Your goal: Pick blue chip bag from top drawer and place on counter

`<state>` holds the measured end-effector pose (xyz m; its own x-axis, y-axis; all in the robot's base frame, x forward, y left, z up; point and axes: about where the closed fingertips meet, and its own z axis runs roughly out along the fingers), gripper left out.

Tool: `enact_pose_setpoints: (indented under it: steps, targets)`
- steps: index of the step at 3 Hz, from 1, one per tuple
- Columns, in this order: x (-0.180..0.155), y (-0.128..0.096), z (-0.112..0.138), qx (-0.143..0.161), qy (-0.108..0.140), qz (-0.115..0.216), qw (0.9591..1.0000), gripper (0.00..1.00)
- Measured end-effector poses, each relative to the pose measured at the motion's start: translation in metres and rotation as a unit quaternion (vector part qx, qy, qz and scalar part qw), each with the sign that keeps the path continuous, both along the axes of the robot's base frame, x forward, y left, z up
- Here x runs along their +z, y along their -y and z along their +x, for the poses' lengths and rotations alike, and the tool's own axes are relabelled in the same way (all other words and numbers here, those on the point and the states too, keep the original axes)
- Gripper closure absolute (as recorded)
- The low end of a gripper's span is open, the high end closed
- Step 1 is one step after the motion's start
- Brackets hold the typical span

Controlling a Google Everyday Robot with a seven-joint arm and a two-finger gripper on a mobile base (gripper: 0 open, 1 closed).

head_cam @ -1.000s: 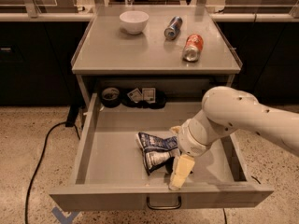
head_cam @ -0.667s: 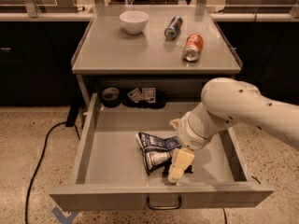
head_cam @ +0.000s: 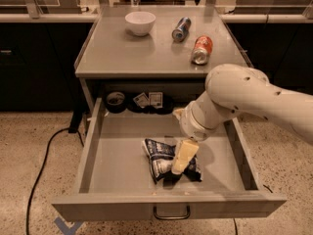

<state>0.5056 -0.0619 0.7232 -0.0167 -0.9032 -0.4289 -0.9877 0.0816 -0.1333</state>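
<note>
Gripper [head_cam: 182,159] sits low inside the top drawer [head_cam: 93,146].
Floor [head_cam: 29,146]: speckled beige terrazzo on either side of the gripper.
Black cable [head_cam: 44,159] trails over the floor well to its left.
Blue tape mark [head_cam: 66,225] is on the floor, down-left of it.
Long background counter [head_cam: 44,17] over dark cabinets [head_cam: 34,62] stands far behind it.
Light is warm and dim.

The jaws have drawn back deeper into the top drawer [head_cam: 122,151], now over the blue chip bag [head_cam: 157,151].
</note>
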Motion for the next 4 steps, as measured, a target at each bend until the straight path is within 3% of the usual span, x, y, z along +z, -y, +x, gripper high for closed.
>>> enact_pose_setpoints:
  steps: [2, 4]
  targets:
    - [-0.053, -0.009, 0.021, 0.012, -0.024, 0.015, 0.9995, 0.0]
    - [-0.096, -0.03, 0.019, 0.035, -0.051, 0.026, 0.9977, 0.0]
